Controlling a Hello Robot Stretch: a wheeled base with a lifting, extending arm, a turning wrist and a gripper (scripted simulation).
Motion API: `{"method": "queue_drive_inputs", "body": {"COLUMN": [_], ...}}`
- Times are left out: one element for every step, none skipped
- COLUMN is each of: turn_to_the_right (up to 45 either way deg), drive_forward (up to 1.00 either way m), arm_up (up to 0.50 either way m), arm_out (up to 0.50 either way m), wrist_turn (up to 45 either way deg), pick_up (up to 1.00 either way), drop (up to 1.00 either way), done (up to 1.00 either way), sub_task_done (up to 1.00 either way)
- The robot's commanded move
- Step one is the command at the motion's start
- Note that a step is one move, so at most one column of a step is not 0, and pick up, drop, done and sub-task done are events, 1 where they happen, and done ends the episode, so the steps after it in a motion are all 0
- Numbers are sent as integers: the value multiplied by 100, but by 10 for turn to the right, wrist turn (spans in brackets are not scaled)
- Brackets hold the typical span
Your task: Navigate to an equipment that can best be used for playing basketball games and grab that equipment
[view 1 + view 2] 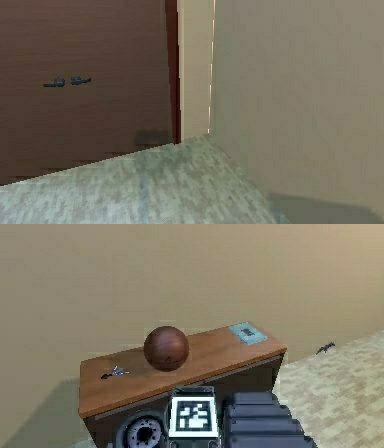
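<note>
Beige walls (300, 90), brown door (80, 110) (dark), wooden cabinet (215, 350).

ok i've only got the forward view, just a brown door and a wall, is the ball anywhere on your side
observer: Yes. In the arm side view a brown ball sits on a wooden cabinet against the wall.
operator: anything else on top
observer: A small blue-grey flat thing lies near the top's right end, apart from the ball.
operator: and the arm
observer: The arm comes up from the bottom edge, just below the cabinet's front.
</note>
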Motion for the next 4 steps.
{"method": "queue_drive_inputs", "body": {"turn_to_the_right": [0, 0, 0, 0], "drive_forward": [0, 0, 0, 0], "arm_up": [0, 0, 0, 0], "arm_out": [46, 0, 0, 0], "wrist_turn": [0, 450, 450, 450], "pick_up": [0, 0, 0, 0], "drop": [0, 0, 0, 0], "done": [0, 0, 0, 0], "sub_task_done": [0, 0, 0, 0]}}
